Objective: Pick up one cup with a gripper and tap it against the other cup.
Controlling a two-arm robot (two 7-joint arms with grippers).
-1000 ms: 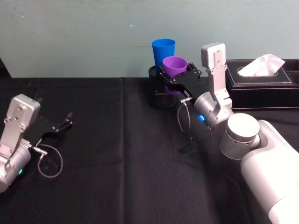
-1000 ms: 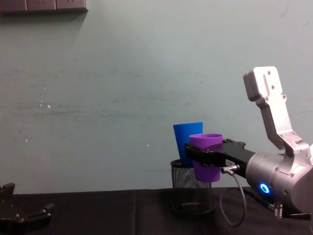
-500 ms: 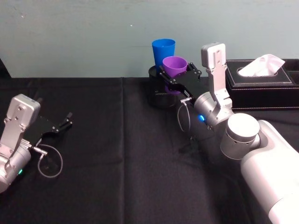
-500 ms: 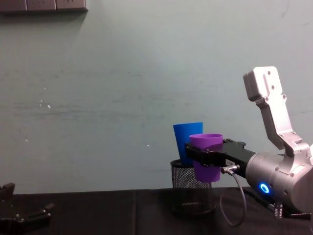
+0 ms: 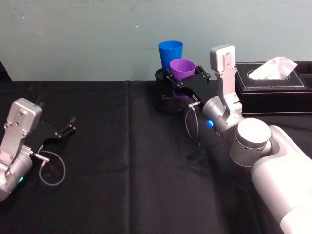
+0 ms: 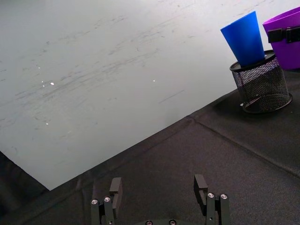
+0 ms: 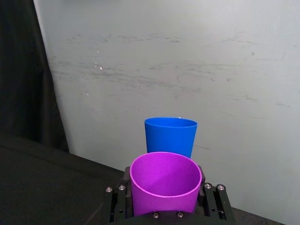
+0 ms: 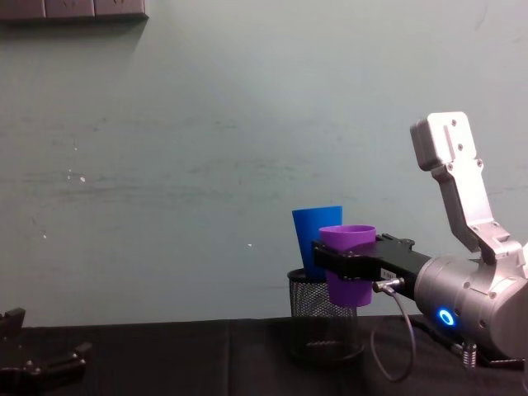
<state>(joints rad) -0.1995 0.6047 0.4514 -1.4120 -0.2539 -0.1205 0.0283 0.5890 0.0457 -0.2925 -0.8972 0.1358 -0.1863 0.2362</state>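
Observation:
The purple cup is held upright in the air, my right gripper shut on its sides. Just behind it the blue cup stands tilted in a black mesh pen holder; the purple cup sits close against it, whether touching I cannot tell. My left gripper rests open near the table's left side, far from both cups.
A black tissue box with a white tissue stands at the back right, beside the right arm. A black cloth covers the table. A pale wall rises right behind the cups.

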